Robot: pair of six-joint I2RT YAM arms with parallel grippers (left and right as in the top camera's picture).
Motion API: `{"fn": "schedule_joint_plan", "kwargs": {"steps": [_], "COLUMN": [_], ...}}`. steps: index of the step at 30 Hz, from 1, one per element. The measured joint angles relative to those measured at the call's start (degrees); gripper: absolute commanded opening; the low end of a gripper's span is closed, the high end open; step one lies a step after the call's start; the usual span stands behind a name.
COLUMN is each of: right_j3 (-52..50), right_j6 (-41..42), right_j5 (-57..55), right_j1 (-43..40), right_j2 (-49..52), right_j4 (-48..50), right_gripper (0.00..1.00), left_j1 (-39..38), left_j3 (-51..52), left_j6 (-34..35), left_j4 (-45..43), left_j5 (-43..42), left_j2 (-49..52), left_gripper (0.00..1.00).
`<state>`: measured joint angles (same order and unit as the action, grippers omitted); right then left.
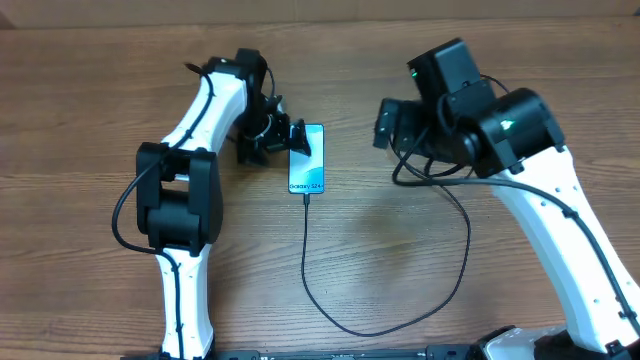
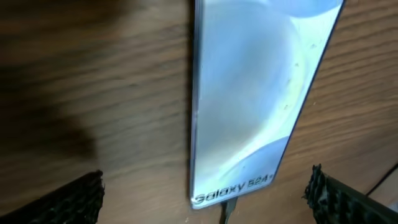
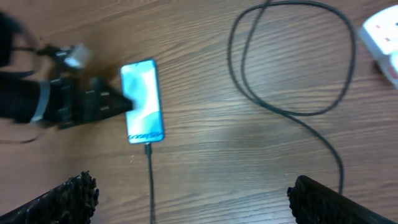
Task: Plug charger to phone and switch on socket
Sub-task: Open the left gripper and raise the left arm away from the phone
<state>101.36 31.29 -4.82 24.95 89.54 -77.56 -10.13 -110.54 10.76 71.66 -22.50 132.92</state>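
The phone (image 1: 307,160) lies flat on the wooden table with its blue screen up, showing "Galaxy S24" text. It also shows in the left wrist view (image 2: 249,93) and the right wrist view (image 3: 142,102). The charger, a thin black cable (image 1: 305,260), has its tip at the phone's bottom edge (image 2: 226,211) and loops across the table toward the right arm (image 3: 292,112). My left gripper (image 1: 285,137) is open and empty, its fingers spread either side of the phone (image 2: 205,199). My right gripper (image 3: 193,199) is open and empty above the table. The white socket (image 3: 382,34) shows only at the right wrist view's edge.
The right arm (image 1: 500,130) covers the area where the cable ends, so the socket is hidden in the overhead view. The cable's loop (image 1: 400,325) lies toward the table's back right.
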Motion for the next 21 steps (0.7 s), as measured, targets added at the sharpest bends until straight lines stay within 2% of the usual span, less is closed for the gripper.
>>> {"fn": "schedule_joint_plan", "kwargs": {"steps": [6, 9, 13, 21], "right_j3": [-0.02, -0.59, -3.06, -5.75], "right_j6": [0.04, 0.07, 0.09, 0.22], "right_j5": [-0.79, -2.45, -3.87, -4.39], "right_j1": [-4.63, -7.19, -13.49, -30.01], "right_j2": [0.0, 0.0, 0.0, 0.13], "right_j4": [-0.94, -0.68, 0.37, 6.32], "right_gripper": [1.0, 1.0, 1.0, 1.0], "left_j1": [2.14, 2.93, 3.28, 3.28], "left_j3": [-12.57, -16.28, -18.91, -22.01], "left_j6": [2.43, 3.93, 5.44, 10.27], "left_j4": [5.09, 5.31, 4.28, 6.69], "left_j5": [1.36, 1.73, 3.28, 19.1], "left_j2": [-1.18, -5.33, -16.0, -40.39], "left_gripper": [1.0, 1.0, 1.0, 1.0]}}
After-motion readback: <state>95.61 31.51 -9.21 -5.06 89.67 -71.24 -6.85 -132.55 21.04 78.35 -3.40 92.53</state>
